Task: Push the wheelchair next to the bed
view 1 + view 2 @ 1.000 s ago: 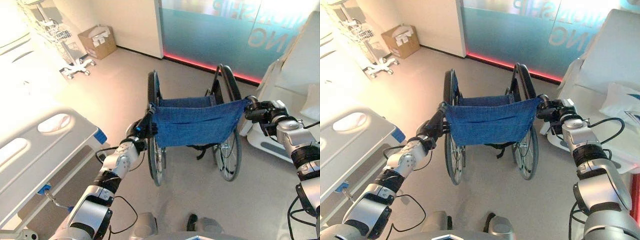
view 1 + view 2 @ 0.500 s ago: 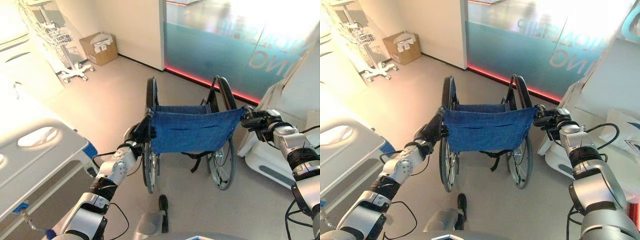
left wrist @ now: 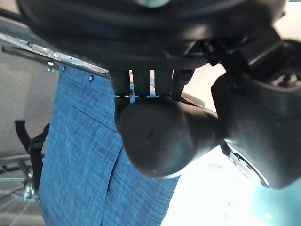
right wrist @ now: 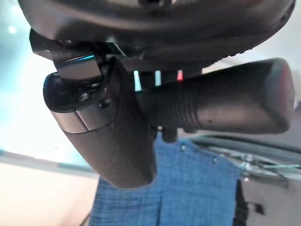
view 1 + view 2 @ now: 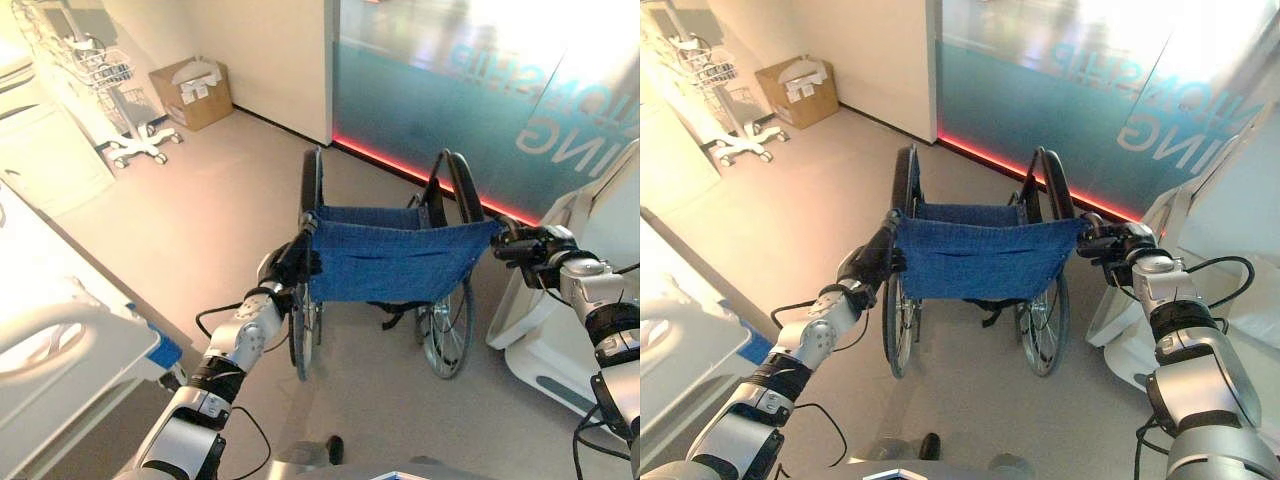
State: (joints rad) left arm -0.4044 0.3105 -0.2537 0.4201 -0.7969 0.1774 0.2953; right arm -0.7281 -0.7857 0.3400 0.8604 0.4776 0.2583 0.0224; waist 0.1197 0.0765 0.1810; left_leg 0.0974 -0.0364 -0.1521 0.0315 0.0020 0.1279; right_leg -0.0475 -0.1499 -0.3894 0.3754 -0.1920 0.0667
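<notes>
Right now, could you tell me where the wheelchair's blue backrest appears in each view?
Left eye view: backrest centre, between both hands.
Right eye view: backrest centre.
Left wrist view: blue cloth behind the grip.
Right wrist view: blue cloth beyond the grip.
Shared landmark: the big wheels flanking it.

The wheelchair (image 5: 385,270) stands mid-floor, the left hand (image 5: 285,270) on its left push handle and the right hand (image 5: 525,245) on its right. A bed (image 5: 60,340) lies near left, a cardboard box (image 5: 190,92) and a wheeled stand (image 5: 125,110) far left, and a glass wall (image 5: 480,90) behind.
</notes>
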